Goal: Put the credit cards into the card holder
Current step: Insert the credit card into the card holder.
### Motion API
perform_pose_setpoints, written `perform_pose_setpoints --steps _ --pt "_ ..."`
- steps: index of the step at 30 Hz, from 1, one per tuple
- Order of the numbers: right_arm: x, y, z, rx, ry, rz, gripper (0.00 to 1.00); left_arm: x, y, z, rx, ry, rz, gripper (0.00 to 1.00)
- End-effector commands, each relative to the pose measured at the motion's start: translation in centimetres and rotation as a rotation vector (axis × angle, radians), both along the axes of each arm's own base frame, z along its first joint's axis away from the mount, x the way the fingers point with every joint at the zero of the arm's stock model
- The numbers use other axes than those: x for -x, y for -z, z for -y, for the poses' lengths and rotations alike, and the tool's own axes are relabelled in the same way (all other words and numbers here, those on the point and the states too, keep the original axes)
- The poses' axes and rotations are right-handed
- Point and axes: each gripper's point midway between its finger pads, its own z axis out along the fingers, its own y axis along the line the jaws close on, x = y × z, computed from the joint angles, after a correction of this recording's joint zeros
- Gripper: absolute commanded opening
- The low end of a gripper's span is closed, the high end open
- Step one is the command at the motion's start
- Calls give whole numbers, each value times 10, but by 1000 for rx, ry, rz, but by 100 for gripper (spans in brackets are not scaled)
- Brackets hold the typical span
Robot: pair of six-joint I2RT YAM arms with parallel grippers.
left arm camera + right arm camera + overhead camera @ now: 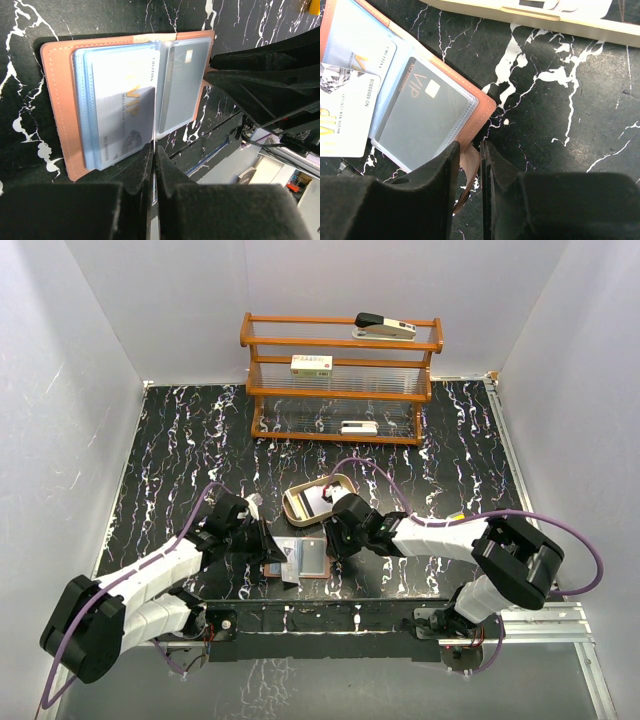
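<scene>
On the tabletop (180, 440) the card holder (312, 558) lay open between our arms. Our right hand (470, 155) was clamped on its leather edge, and our left hand (155, 160) held a pale card over the holder. A grey card (427, 120) sat pocketed. The pale card (347, 117) was not yet in, so we judged the task unfinished.

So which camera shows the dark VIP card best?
The right wrist camera. There the dark VIP card sits big and sharp in a clear pocket of the card holder, gold letters readable. The left wrist camera shows it sideways and paler. The top camera shows it too small to make out.
</scene>
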Motion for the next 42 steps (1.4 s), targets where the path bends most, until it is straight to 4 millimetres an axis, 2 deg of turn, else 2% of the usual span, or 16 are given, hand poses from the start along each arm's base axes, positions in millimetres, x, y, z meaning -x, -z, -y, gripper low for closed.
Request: perform_pose_setpoints --steps 1,14,38,42 --pt "-8 -7 -13 -14 -64 65 21 -2 -7 0 -18 24 12 0" --pt "-12 -11 -23 -19 -141 125 21 -6 -18 1 -20 69 62 0" --pt "-15 -13 -22 -10 -133 134 20 -16 -20 9 23 112 74 0" --pt "-14 -13 -22 -7 -136 132 21 -16 -14 9 20 104 66 0"
